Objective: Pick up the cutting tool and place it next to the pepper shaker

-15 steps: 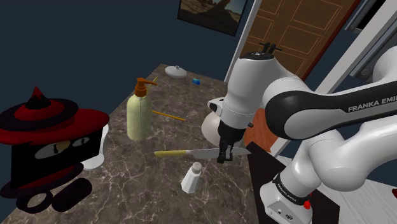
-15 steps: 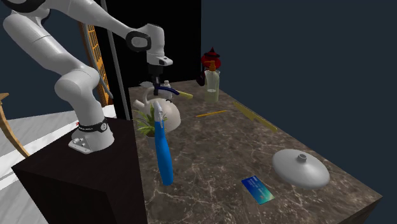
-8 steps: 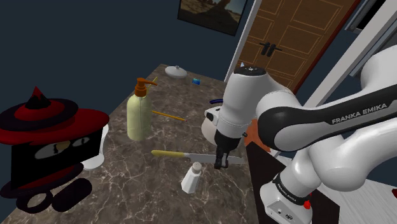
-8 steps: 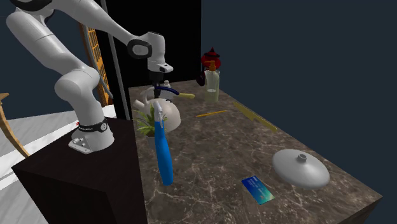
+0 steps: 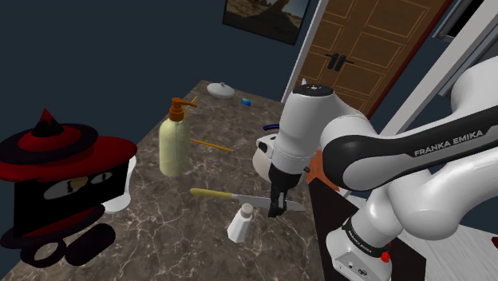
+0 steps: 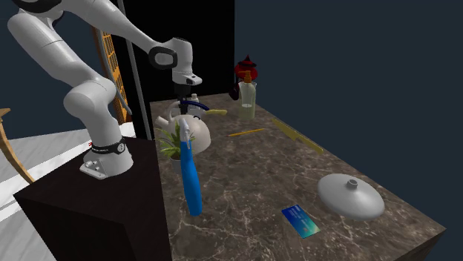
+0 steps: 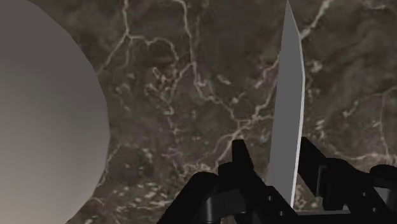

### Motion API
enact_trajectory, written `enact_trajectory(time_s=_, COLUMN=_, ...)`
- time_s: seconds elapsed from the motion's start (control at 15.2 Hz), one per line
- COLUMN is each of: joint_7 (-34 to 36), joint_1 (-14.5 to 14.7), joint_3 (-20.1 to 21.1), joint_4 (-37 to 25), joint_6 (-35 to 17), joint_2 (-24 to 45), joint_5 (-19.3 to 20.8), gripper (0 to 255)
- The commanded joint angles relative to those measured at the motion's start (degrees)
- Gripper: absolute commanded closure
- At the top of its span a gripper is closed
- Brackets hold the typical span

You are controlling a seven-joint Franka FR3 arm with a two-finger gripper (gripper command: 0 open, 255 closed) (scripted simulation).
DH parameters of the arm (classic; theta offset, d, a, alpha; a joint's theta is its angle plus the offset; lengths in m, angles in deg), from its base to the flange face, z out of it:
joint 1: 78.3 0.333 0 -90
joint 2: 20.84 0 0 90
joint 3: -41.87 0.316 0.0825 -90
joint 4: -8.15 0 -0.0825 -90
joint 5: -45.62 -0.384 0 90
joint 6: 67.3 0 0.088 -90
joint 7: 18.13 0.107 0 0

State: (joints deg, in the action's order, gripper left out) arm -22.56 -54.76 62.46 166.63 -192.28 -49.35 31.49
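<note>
Here the black gripper [image 5: 278, 209] hangs low over the dark marble counter [image 5: 183, 233], at the edge nearest the stand. Its two fingers [image 7: 240, 159] stand open on either side of the grey blade of the knife [image 5: 247, 198]. In the wrist view the blade runs out from between the fingers over the veined stone. The knife sits roughly level between the open fingers, its yellow handle pointing toward the shoulder view's left, away from the arm. I cannot tell whether any part of it touches the counter. The white pepper shaker [image 5: 239, 223] stands upright on the marble, just beside the gripper and just under the knife's middle as the shoulder view shows it. A white kettle [image 5: 265, 156] sits near, behind the gripper. Farther along the counter stand a pump bottle [image 5: 173, 144] with an orange top and a thin yellow pencil [image 5: 211, 144]. A black-and-red hat figure [image 5: 64, 172] sits at the shoulder view's left. A blue spray bottle [image 6: 191, 178], a grey lid [image 6: 350, 196] and a blue card [image 6: 300, 221] lie well apart from the gripper.
</note>
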Motion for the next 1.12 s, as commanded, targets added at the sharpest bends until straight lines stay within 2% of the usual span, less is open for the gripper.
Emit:
enact_trajectory(time_s=0.0, joint_7=0.00, joint_1=0.00, joint_3=0.00, joint_4=0.00, joint_6=0.00, joint_2=0.00, joint_5=0.00, gripper=0)
enact_trajectory(time_s=0.26, joint_7=0.00, joint_1=0.00, joint_3=0.00, joint_4=0.00, joint_6=0.00, joint_2=0.00, joint_5=0.00, gripper=0)
enact_trajectory(time_s=0.53, joint_7=0.00, joint_1=-0.30, joint_3=-1.58, joint_4=-5.03, joint_6=8.91, joint_2=-3.91, joint_5=1.09, gripper=0)
enact_trajectory(time_s=1.06, joint_7=0.00, joint_1=-0.29, joint_3=-1.59, joint_4=-5.03, joint_6=8.91, joint_2=-3.91, joint_5=1.09, gripper=0)
